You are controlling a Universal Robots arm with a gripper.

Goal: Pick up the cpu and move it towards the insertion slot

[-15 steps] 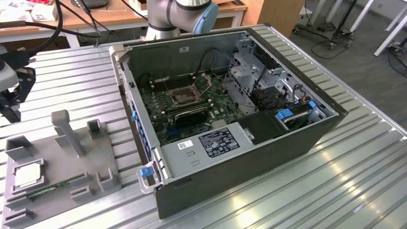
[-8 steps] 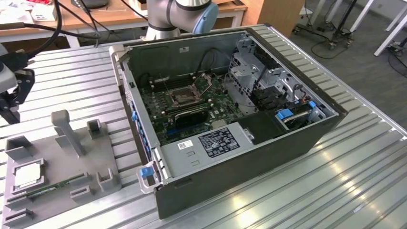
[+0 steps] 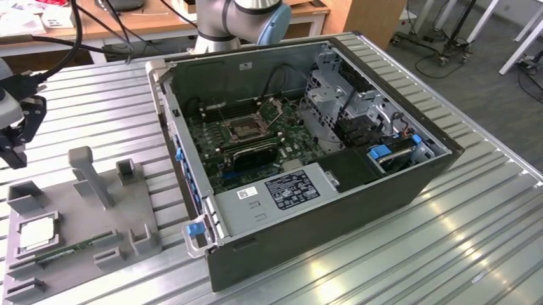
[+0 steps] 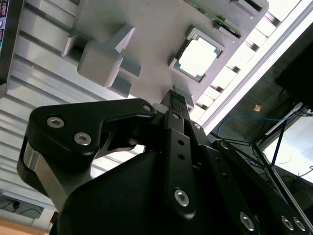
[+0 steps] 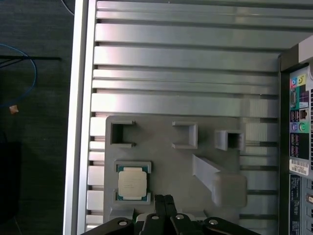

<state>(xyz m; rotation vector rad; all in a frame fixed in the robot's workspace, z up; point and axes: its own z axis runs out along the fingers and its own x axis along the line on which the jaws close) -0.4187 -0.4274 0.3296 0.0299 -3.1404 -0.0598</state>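
The cpu [image 3: 38,234] lies flat in a square recess of the grey tray [image 3: 85,219], pale metal face up, down in the exterior view's lower left. Nothing is touching it. Both wrist views look down on the same chip, framed by the recess walls: cpu [image 5: 132,182] in the first wrist view, cpu [image 4: 196,58] in the second.

Just beside it on the tray runs a green stick [image 3: 72,250], lying in its own narrow holder. A tall post [image 3: 85,171] rises from the tray further back, with smaller open brackets around it.

The gripper [image 5: 164,199] hovers above the tray, near the cpu but clear of it. In the first wrist view its two black fingers [image 5: 159,208] are pressed together with no gap and nothing between them. In the exterior view the gripper [image 3: 13,155] hangs at the far left edge, over the table [image 3: 475,241] and its ribbed aluminium slats.

Well apart, toward the exterior view's right, stands the case [image 3: 339,210], lying on its side with the panel off. The slot [image 3: 243,130] shows on the green board [image 3: 288,146] inside, a shiny metal frame around a dark centre. The arm [image 3: 238,19] rises behind the case.
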